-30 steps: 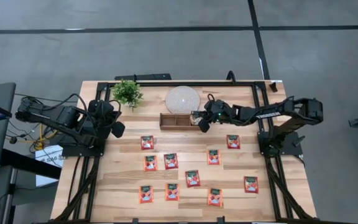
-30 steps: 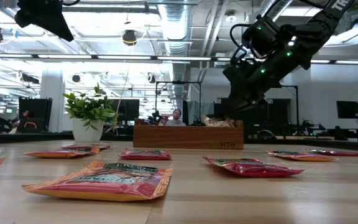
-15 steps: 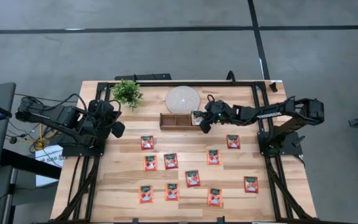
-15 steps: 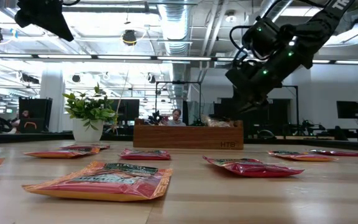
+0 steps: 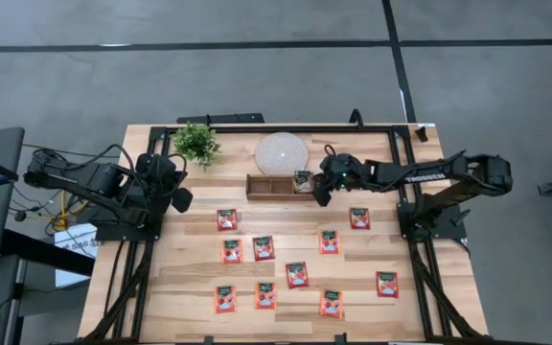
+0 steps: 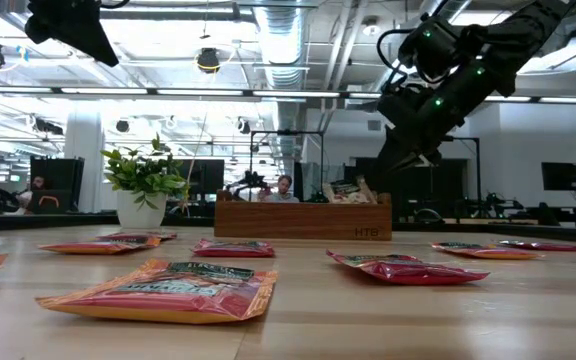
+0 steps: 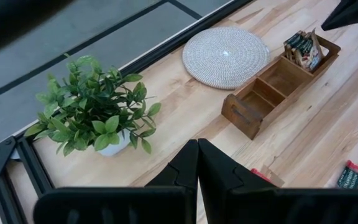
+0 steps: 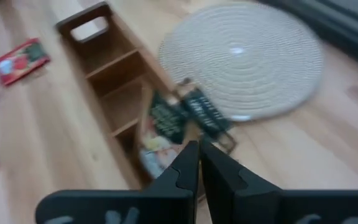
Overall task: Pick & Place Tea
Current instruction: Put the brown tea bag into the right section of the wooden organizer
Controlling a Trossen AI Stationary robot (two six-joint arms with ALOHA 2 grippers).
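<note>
Tea packets stand in the wooden box's end compartment while our right gripper hovers beside it, fingers together.

We see the right gripper (image 5: 320, 192) just off the right end of the wooden box (image 5: 274, 186), above the worktop (image 5: 180, 278), its fingers (image 8: 188, 165) pressed together and holding nothing. The tea packets (image 7: 303, 48) sit in the box's rightmost compartment, standing on edge and leaning, their long axes pointing up out of the box toward the round woven mat (image 5: 282, 152). More red tea packets (image 5: 296, 275) lie flat across the worktop. Our left gripper (image 5: 177, 197) waits at the left side near the plant (image 5: 196, 143), its fingers (image 7: 188, 171) closed together.
</note>
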